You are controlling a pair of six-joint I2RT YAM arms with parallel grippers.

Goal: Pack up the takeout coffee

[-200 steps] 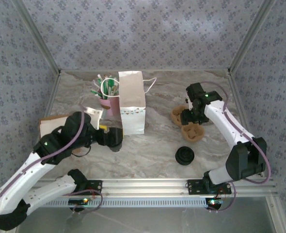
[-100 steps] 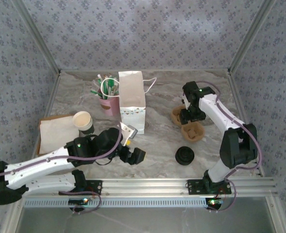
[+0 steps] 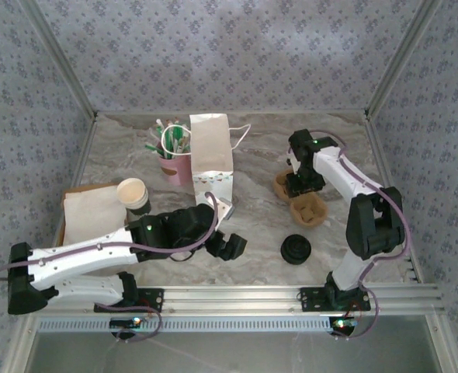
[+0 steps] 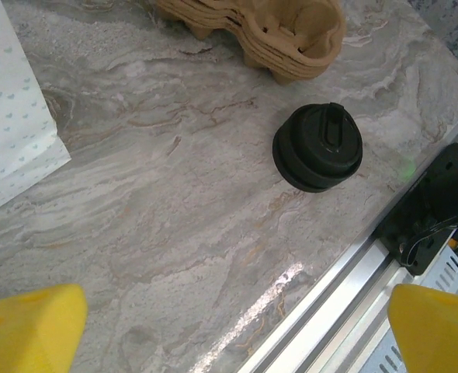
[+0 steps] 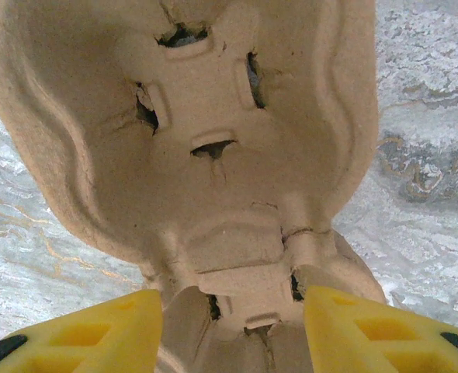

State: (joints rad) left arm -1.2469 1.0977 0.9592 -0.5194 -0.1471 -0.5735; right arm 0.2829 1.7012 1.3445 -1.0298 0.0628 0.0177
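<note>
From above: left claw point(image 3: 230, 245) well above the marble surface point(image 3: 252, 225), in front of the white paper bag point(image 3: 212, 167), spread wide and holding nothing. Coffee cup point(image 3: 133, 194) upright at the right edge of the pale sheet point(image 3: 85, 214) on the left, behind the left arm, cream on top and dark lower down, well apart from both claws. Pink pot of sticks point(image 3: 171, 155) just left of the bag. Right claw point(image 3: 302, 183) down at the cardboard cup carriers point(image 3: 307, 211). Black lids point(image 3: 296, 249) nearer the front rail.

From the left wrist: yellow pads point(image 4: 27, 326) wide apart at the bottom corners, bare surface between. Black lids point(image 4: 318, 148) and carriers point(image 4: 291, 35) beyond, bag corner point(image 4: 12, 116) at the left.

From the right wrist: yellow pads point(image 5: 81, 334) either side of a carrier point(image 5: 213, 140), close against its narrow end. Clamped or not, impossible to tell.
</note>
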